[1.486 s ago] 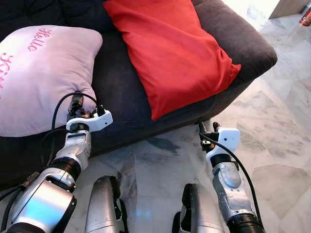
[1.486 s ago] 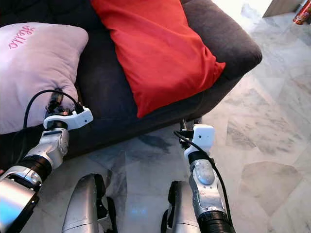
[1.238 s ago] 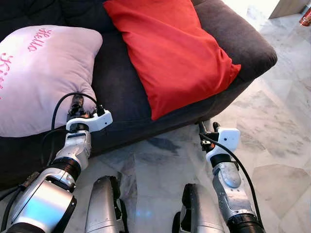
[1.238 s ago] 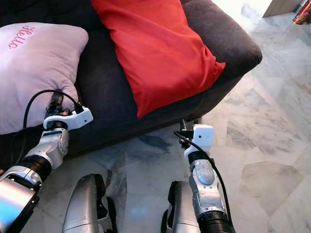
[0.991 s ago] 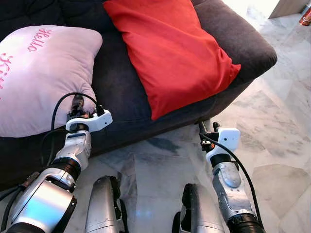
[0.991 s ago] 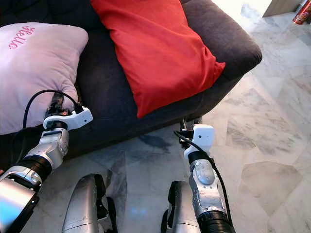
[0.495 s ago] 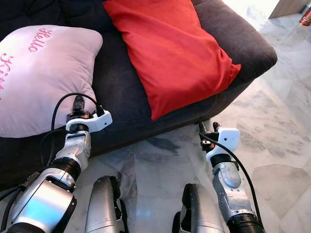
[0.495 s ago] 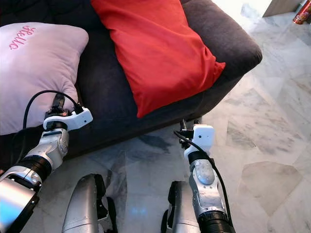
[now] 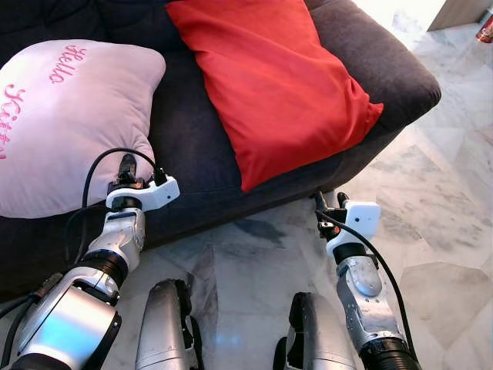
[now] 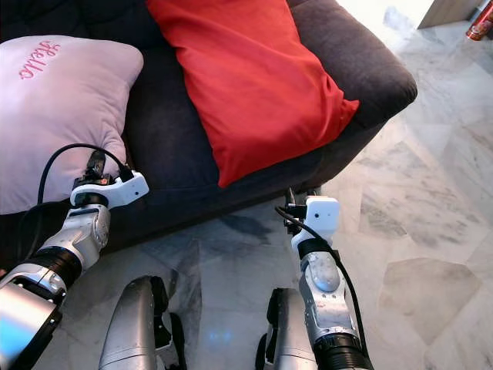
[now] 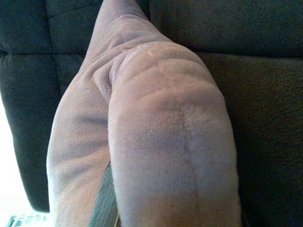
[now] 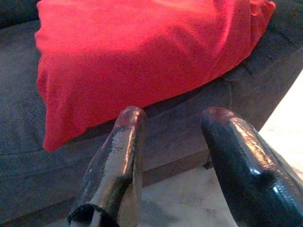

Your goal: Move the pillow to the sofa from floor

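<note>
A pink pillow (image 10: 58, 116) is lying at upper left on the dark sofa (image 10: 362, 62), beside a red pillow (image 10: 254, 85) at upper centre. Both silver arms are reaching up from the bottom; the left gripper (image 10: 95, 164) is touching the pink pillow's lower corner, and the right gripper (image 10: 296, 202) is hanging over the marble floor (image 10: 431, 193).

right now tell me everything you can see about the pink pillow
The pink pillow is pale, plush and fuzzy, with darker pink script stitched on its face. It lies plump on the dark sofa seat at the robot's left, apart from the red pillow. The left gripper is at its lower corner; contact is unclear.

Pale, glossy marble floor (image 9: 447, 193) under bright light
</note>
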`<state>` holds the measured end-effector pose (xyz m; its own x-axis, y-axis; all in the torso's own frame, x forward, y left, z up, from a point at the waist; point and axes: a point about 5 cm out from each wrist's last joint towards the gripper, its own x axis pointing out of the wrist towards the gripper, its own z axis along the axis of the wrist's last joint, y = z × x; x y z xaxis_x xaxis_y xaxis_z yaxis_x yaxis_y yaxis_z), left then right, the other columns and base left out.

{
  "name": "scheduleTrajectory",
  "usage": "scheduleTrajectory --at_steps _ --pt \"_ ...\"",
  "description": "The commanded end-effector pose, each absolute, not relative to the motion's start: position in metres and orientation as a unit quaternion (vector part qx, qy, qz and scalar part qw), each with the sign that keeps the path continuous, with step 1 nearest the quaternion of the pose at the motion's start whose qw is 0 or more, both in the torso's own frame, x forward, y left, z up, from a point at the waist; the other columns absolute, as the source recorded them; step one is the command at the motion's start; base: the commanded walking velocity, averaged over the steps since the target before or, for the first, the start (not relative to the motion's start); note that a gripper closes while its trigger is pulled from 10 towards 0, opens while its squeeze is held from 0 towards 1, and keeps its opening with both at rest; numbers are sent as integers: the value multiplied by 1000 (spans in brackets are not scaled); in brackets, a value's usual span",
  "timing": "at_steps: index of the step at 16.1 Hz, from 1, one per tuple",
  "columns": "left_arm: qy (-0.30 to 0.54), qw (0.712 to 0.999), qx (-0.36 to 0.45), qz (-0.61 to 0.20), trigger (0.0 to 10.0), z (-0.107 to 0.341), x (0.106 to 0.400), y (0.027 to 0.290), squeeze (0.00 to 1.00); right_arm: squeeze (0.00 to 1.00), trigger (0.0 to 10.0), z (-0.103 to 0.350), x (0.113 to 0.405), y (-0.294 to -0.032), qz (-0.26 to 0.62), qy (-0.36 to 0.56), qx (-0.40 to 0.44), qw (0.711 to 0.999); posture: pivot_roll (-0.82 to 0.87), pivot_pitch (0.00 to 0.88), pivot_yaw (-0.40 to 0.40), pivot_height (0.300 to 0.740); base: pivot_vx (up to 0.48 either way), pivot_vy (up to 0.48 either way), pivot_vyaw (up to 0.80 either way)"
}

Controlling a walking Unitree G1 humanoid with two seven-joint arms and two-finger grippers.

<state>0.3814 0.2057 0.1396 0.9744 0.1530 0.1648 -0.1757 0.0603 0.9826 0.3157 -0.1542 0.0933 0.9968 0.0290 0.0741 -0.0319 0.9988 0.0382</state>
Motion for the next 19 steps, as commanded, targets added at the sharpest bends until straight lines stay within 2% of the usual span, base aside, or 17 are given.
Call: scheduleTrajectory --at_steps 1,9,11,12,13,14,15,16,19 --pt "7 727 677 116 0 139 380 215 0 0 10000 89 314 -155 13 -28 24 999 81 251 -57 588 0 0 0" --pt "4 735 669 108 0 139 381 213 0 0 10000 89 314 -154 12 -28 26 999 83 251 -55 588 0 0 0" --pt "2 757 644 112 0 139 381 210 0 0 10000 88 315 -154 13 -28 26 999 86 251 -54 588 0 0 0" --pt "-5 769 630 111 5686 140 381 207 0 0 10000 88 315 -153 13 -28 27 999 89 250 -52 588 0 0 0" --pt "-21 817 568 94 8314 138 380 198 0 0 10000 89 315 -152 14 -28 27 999 89 250 -52 588 0 0 0" --pt "-31 866 492 81 10000 138 379 190 0 0 10000 89 315 -151 15 -30 29 999 98 248 -47 588 0 0 0" --pt "-44 893 441 75 10000 140 377 184 0 0 10000 89 315 -150 16 -32 33 999 101 248 -46 588 0 0 0" --pt "-52 903 419 76 10000 141 375 182 0 0 10000 90 315 -148 17 -32 35 999 105 248 -46 588 0 0 0" --pt "-84 914 386 90 10000 159 373 186 0 0 10000 90 316 -146 21 -35 38 998 113 242 -42 588 0 0 0"
